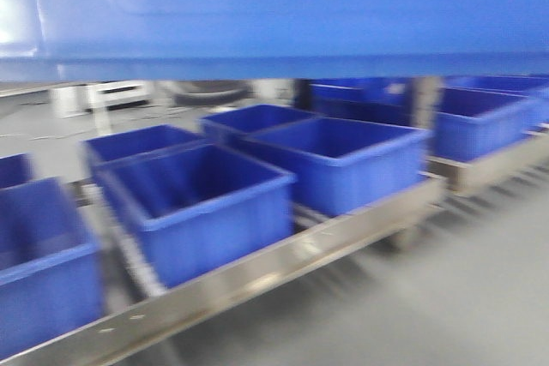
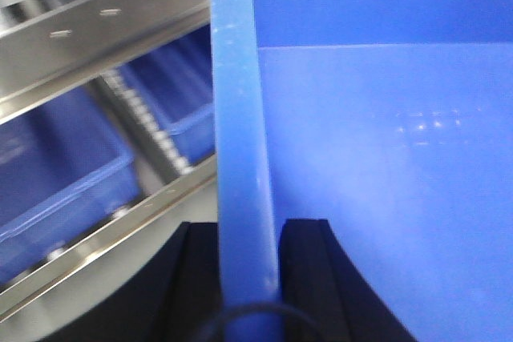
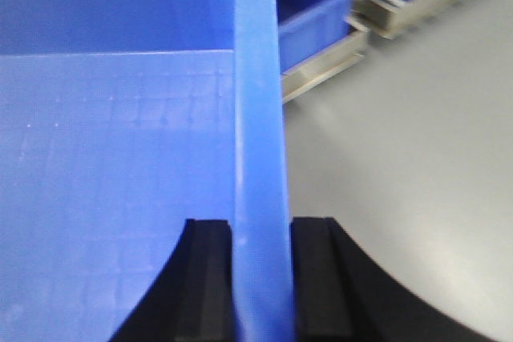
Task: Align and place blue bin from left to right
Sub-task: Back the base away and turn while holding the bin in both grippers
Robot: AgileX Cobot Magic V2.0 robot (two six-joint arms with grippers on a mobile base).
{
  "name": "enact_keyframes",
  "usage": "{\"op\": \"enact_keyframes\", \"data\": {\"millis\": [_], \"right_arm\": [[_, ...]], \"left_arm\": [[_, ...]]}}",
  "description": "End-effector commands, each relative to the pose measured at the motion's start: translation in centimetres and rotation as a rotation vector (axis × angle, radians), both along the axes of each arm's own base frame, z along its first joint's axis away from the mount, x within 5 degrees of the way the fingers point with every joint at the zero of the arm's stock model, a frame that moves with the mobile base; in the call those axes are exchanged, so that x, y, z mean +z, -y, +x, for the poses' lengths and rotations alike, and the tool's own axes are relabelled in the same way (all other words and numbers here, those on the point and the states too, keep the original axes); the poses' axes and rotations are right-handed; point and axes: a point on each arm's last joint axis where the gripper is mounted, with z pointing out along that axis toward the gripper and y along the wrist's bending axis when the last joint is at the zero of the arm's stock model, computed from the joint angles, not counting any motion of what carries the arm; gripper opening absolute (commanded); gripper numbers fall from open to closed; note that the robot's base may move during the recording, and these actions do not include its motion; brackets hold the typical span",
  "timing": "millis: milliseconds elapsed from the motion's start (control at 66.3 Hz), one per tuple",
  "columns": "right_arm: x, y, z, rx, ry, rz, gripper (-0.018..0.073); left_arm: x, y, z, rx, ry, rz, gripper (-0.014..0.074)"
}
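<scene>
The blue bin point(image 1: 274, 15) is held up in the air and fills the top of the front view, its flat side wall close to the camera. My left gripper point(image 2: 249, 226) is shut on the bin's left rim point(image 2: 237, 118), with black fingers on both sides of the wall. My right gripper point(image 3: 260, 226) is shut on the bin's right rim point(image 3: 258, 102) in the same way. The bin's inside floor point(image 3: 104, 182) shows in both wrist views. The arms themselves are hidden in the front view.
Below the held bin, several darker blue tubs point(image 1: 202, 212) point(image 1: 339, 160) stand in rows on a metal roller conveyor point(image 1: 283, 263) running from lower left to upper right. More tubs point(image 1: 480, 117) stand at the far right. Grey floor point(image 1: 446, 297) lies in front.
</scene>
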Motion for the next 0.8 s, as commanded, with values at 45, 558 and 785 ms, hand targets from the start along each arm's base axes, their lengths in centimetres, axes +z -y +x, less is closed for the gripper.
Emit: {"op": "enact_keyframes", "data": {"millis": [45, 558, 785], "right_arm": [[1.34, -0.98, 0.17, 0.087, 0.106, 0.091, -0.008], [1.34, -0.98, 0.17, 0.087, 0.106, 0.091, -0.008], [1.34, -0.98, 0.17, 0.087, 0.106, 0.091, -0.008]], "left_arm": [[1.29, 1.13, -0.11, -0.099, 0.089, -0.1, -0.0111], [1.29, 1.13, -0.11, -0.099, 0.089, -0.1, -0.0111], [1.29, 1.13, -0.11, -0.099, 0.089, -0.1, -0.0111]]}}
